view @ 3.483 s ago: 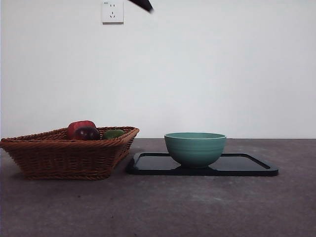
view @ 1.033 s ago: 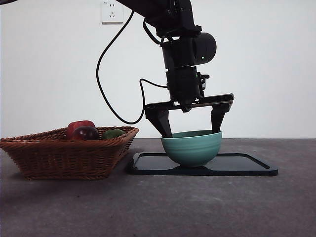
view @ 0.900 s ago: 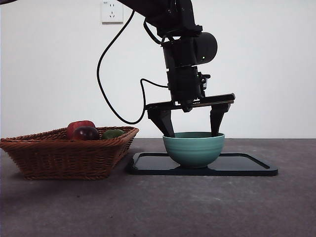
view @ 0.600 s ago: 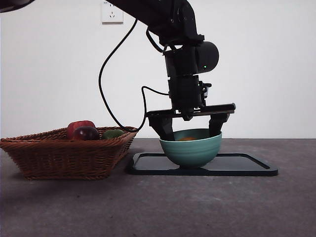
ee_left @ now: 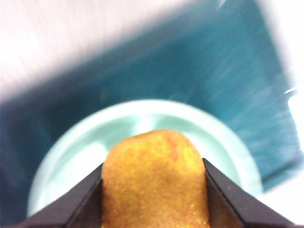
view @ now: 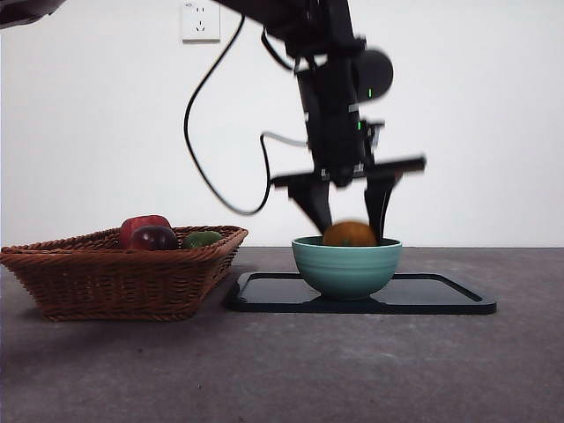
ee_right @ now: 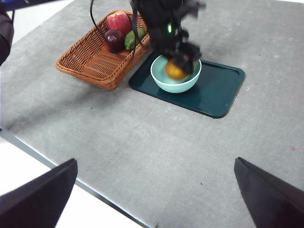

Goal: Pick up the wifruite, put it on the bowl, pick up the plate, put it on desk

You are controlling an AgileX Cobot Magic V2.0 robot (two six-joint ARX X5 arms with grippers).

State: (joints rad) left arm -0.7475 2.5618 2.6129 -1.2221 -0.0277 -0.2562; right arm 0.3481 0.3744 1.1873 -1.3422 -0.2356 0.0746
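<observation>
On the grey desk [view: 370,370] below a white wall, the left gripper [view: 349,210] clamps the wifruite [view: 349,234]; the right gripper's jaws [ee_right: 156,199] are spread.

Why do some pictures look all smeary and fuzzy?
Front view: the left claw over the bowl is smeared by motion, the basket sharp. Left wrist view: the fruit is close, bowl and tray washed out and streaky. Right wrist view: mostly sharp.
</observation>
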